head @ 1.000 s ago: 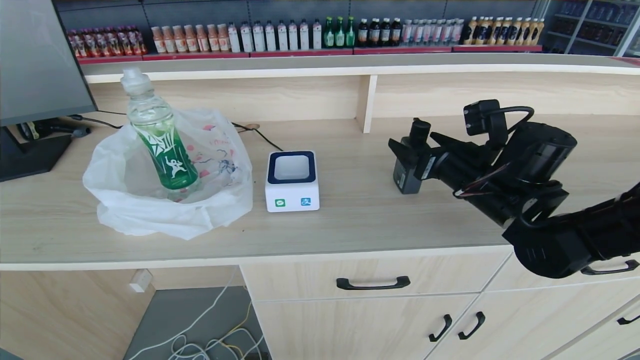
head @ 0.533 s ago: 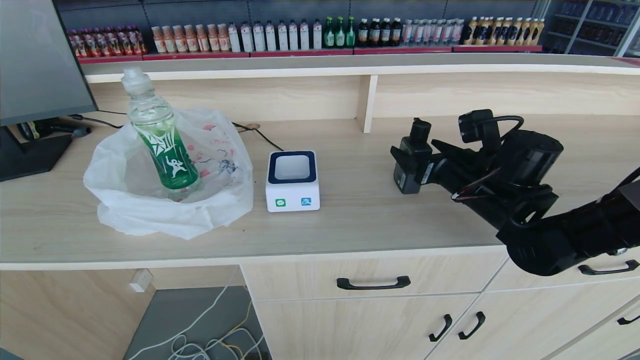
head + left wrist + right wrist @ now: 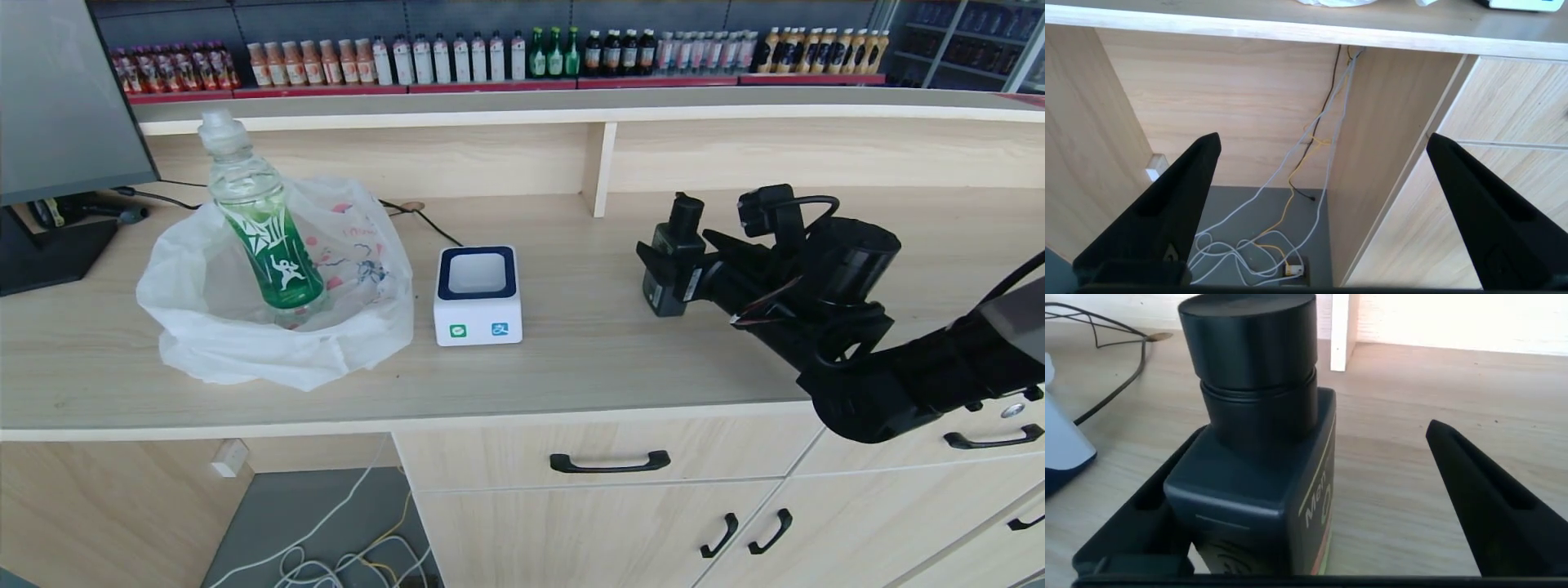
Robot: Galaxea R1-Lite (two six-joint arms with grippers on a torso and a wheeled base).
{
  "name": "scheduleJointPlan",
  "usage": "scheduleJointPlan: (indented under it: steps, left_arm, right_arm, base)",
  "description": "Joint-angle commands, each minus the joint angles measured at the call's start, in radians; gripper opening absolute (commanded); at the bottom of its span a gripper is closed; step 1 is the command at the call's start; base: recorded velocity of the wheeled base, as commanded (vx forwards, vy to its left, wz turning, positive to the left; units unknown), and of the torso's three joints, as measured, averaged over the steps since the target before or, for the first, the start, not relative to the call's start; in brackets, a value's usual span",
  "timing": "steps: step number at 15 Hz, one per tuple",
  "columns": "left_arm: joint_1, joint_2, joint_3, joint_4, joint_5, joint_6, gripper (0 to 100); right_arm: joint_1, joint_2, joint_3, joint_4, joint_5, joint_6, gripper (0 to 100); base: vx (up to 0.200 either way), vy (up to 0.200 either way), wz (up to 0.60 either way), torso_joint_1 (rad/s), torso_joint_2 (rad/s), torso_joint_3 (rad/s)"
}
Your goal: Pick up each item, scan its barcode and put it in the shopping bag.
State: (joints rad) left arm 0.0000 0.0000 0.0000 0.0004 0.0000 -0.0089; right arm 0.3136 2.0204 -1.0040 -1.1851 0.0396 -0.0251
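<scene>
Our white plastic shopping bag point(image 3: 196, 351) on the pale wooden counter point(image 3: 588, 367) holds 1 leaning clear bottle with a green label point(image 3: 265, 237); a white, blue-topped scanner box point(image 3: 478, 314) stands just beside it; the black square bottle with a round cap point(image 3: 663, 282) stands between our right gripper's point(image 3: 682, 255) spread jaws, bare counter around it; our left gripper point(image 3: 1323, 139) hangs spread below the counter's edge.

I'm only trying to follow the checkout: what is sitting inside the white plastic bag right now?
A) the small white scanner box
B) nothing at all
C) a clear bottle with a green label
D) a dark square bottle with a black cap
C: the clear bottle with a green label stands tilted inside the shopping bag, its capped neck sticking up above the bag's rim.
</scene>
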Motion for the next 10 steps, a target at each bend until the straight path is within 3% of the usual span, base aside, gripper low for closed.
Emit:
scheduleJointPlan:
  steps: [1,9,10]
  left_arm:
    - [-0.002,0.000,0.000,0.000,0.000,0.000,100]
    - [0.000,0.000,0.000,0.000,0.000,-0.002,100]
    - [0.000,0.000,0.000,0.000,0.000,-0.002,100]
  right_arm:
    - [-0.002,0.014,-0.007,-0.001,0.000,-0.001,100]
    - [-0.007,0.057,-0.027,-0.030,0.000,-0.006,100]
    - [-0.007,0.058,-0.030,-0.030,0.002,-0.006,0]
  base:
    - [0.000,0.000,0.00,0.000,0.00,0.000]
    - [0.000,0.000,0.00,0.000,0.00,0.000]
    - [0.000,0.000,0.00,0.000,0.00,0.000]
